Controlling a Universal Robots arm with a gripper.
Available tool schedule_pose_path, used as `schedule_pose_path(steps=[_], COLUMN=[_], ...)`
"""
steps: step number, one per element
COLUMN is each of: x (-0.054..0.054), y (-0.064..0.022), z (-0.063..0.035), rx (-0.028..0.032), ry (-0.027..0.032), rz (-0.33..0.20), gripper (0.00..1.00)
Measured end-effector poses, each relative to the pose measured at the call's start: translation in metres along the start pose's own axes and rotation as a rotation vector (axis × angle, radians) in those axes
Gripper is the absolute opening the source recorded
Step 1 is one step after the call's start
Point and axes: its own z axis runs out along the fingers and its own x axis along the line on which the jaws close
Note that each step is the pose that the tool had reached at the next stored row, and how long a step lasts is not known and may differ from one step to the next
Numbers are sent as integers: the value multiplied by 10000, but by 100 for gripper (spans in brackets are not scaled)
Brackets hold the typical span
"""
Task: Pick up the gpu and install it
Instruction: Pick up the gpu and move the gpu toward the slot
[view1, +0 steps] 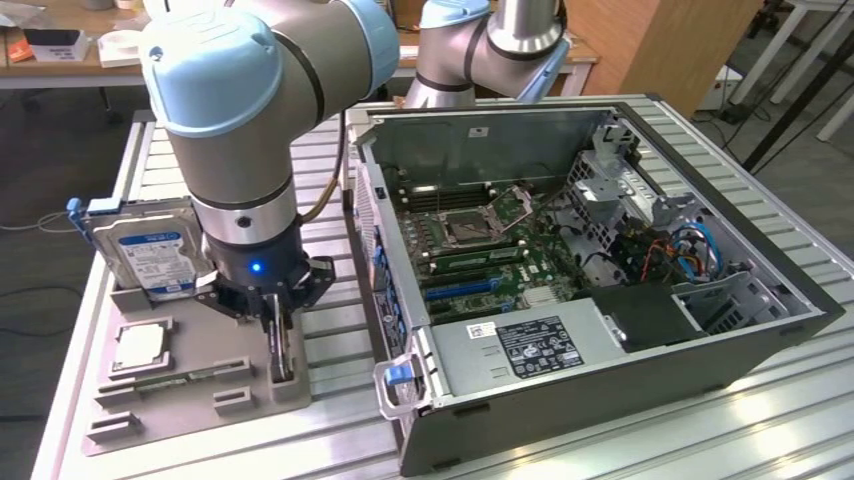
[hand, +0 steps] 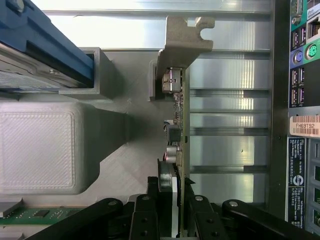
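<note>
Wrist view: gpu (hand: 179, 120), label (hand: 305, 126) "FH69T92"

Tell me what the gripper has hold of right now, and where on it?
The gripper is shut on the gpu, pinching its flat faces at the upper edge, away from the metal bracket. It stands on edge in the grey holder.

An open computer case (view1: 574, 420) is seen lying on a slatted aluminium bench (view1: 774, 435); beside it, a hard drive (view1: 150, 258), a processor (view1: 140, 346) and a memory stick (view1: 180, 380) are held in a grey holder (view1: 187, 418).
</note>
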Motion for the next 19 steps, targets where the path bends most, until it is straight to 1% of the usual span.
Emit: schedule_pose_path(steps=[2, 4, 19], x=[0, 1, 0], y=[0, 2, 37], z=[-1, -46, -726], rx=[-1, 0, 0], ry=[-1, 0, 0], rz=[0, 1, 0], gripper=[28, 28, 28])
